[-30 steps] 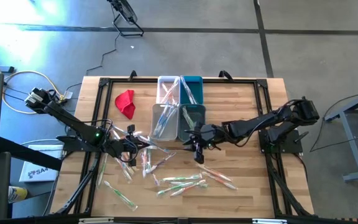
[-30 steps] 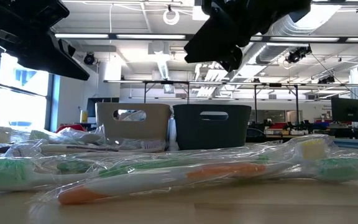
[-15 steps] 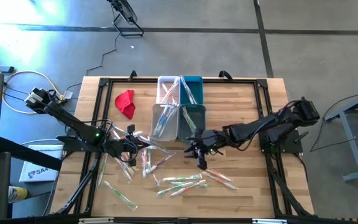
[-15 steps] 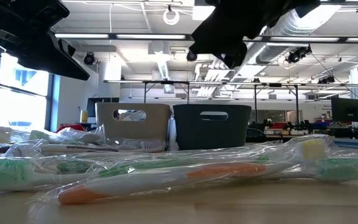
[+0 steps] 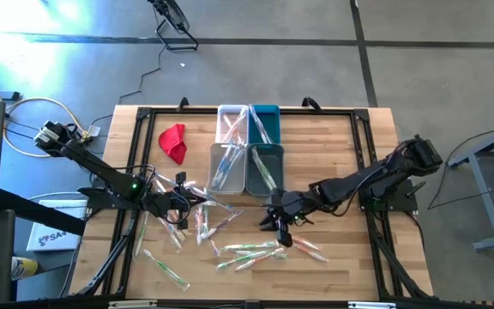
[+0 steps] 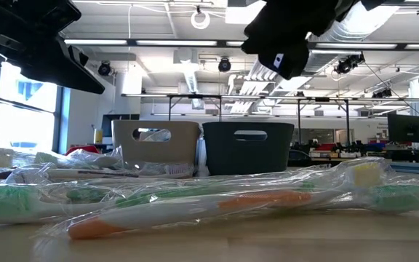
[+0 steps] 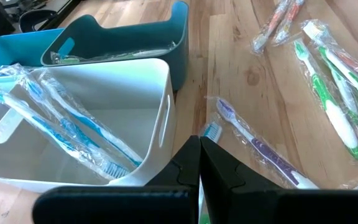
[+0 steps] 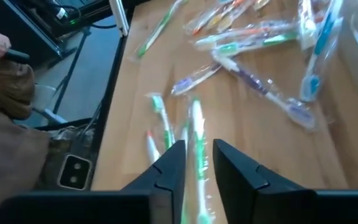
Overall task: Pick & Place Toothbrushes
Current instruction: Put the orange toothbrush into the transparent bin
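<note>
Right gripper (image 5: 281, 228) over the near middle of the table (image 5: 341, 146), fingers (image 8: 169, 168) a narrow gap apart, holding nothing, poised above a green toothbrush (image 8: 197, 140) in its wrapper. More toothbrushes (image 5: 251, 253) scattered just beside and to the left, on the wood. Left gripper (image 5: 181, 199) low over the left part of the scatter, fingers (image 7: 222, 171) pressed together, empty. Beyond: white bin (image 5: 226, 165) and teal bin (image 5: 264, 165) side by side, each with toothbrushes inside. Red cloth (image 5: 174, 142) well apart, far left.

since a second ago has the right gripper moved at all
Yes. In the high view the right gripper has drawn away from the dark bin, toward the toothbrushes near the table's front edge.
</note>
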Controlling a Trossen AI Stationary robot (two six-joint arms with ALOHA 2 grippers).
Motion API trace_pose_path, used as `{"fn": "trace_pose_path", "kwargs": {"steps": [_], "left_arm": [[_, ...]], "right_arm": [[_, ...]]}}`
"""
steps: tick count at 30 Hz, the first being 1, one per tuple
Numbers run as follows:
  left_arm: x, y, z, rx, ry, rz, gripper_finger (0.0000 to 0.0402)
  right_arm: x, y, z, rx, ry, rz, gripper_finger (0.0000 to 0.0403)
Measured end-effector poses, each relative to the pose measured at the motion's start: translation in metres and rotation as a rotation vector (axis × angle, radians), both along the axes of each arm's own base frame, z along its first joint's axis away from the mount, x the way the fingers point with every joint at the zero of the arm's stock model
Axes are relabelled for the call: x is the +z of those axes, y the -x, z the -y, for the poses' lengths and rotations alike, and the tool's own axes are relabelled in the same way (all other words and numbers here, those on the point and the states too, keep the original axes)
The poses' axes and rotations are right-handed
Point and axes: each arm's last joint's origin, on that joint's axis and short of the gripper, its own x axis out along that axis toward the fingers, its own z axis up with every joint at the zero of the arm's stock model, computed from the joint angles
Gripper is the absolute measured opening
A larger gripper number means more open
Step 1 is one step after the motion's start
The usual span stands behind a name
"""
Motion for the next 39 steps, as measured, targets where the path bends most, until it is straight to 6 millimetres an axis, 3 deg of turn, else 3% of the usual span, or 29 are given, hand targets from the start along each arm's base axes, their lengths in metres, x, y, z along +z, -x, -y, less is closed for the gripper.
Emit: {"fn": "trace_pose_path", "kwargs": {"steps": [10,18,27,39], "left_arm": [[0.0,0.0,0.0,0.0,0.0,0.0,0.0003],[0.0,0.0,0.0,0.0,0.0,0.0,0.0003],[0.0,0.0,0.0,0.0,0.0,0.0,0.0003],[0.0,0.0,0.0,-0.001,-0.001,-0.001,0.0003]], "right_arm": [[-0.012,0.014,-0.012,-0.068,0.051,-0.146,0.0007],[-0.019,0.024,-0.018,-0.161,0.044,-0.25,0.0003],[-0.022,0.026,-0.013,-0.277,0.095,-0.265,0.0004],[-0.035,0.03,-0.012,-0.305,0.132,-0.343,0.0004]]}}
